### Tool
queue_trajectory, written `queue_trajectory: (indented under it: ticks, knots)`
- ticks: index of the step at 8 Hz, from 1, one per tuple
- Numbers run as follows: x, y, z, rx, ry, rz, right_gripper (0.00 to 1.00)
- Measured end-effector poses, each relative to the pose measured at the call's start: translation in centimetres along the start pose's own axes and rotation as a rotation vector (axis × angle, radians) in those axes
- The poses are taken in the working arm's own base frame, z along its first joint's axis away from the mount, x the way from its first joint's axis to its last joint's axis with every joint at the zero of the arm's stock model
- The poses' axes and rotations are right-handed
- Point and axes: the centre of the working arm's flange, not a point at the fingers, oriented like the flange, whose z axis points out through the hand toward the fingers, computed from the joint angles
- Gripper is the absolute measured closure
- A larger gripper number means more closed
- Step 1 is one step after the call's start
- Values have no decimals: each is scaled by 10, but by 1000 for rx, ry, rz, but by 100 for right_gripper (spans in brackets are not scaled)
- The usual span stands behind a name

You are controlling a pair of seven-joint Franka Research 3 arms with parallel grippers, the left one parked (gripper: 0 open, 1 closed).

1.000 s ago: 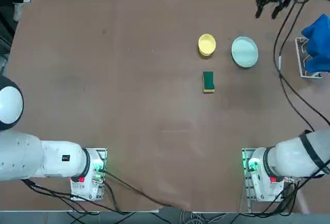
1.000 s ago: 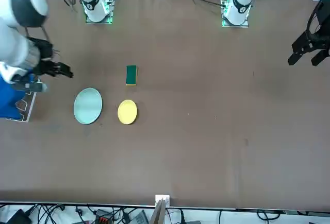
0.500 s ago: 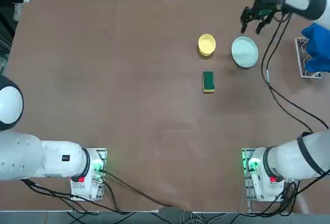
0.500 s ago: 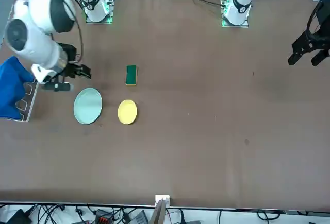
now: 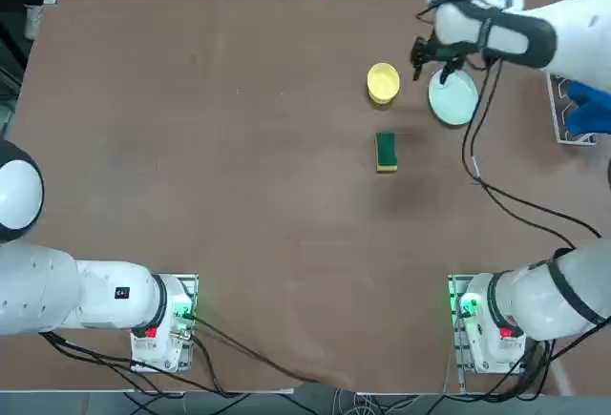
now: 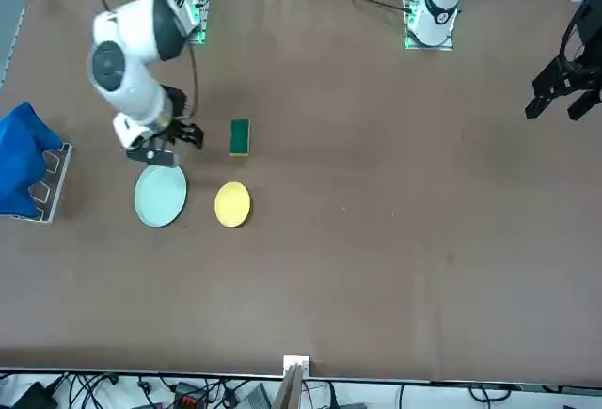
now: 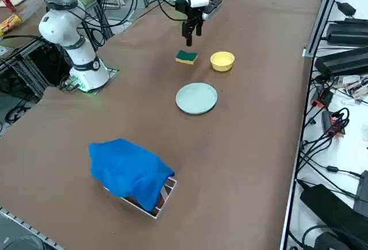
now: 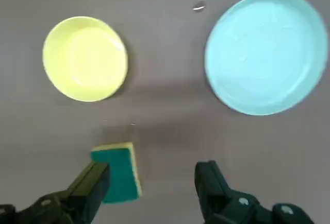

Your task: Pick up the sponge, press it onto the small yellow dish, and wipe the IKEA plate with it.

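Three items on the table point(image 5: 239, 196), clock taken from the top view. The sponge point(image 5: 386, 152) lies flat, green face up, at about 7 o'clock from the right hand point(image 5: 431, 72). Its long axis runs close to 12–6. In the wrist view that axis lies largely across the line between the fingers, slightly skewed, so we judge a small turn would suit a pinch on the long sides.

Hand state: fingers spread wide, nothing between them; raised above the table, by the plate's 11 o'clock edge in the top view. In the wrist view one finger overlaps the sponge's edge, so it is off centre; we would shift toward 7 o'clock and centre before lowering.

The dish point(image 5: 383, 83) sits at 12 o'clock from the sponge, apart from it; the plate point(image 5: 453, 97) at about 2 o'clock from the sponge. Beyond the plate, toward 3 o'clock, a blue cloth point(image 5: 590, 110) lies over a white rack point(image 5: 578, 141), well away from our path. We see no obstacle between hand and sponge. Risk, our estimate: descending uncorrected, a fingertip could land on the foam. Pick-up not yet made.
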Motion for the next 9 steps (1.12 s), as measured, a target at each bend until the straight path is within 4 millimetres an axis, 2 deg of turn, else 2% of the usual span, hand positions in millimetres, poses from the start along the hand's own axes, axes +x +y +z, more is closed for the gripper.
queue_trajectory:
  ticks: [3, 6, 7, 9]
  knots:
    - [-11, -46, 49, 6, 15, 39, 0]
    - [-35, -90, 98, -4, 8, 53, 0]
    - [-42, -96, 109, -6, 8, 52, 0]
    - [-55, -91, 137, 10, 29, 58, 0]
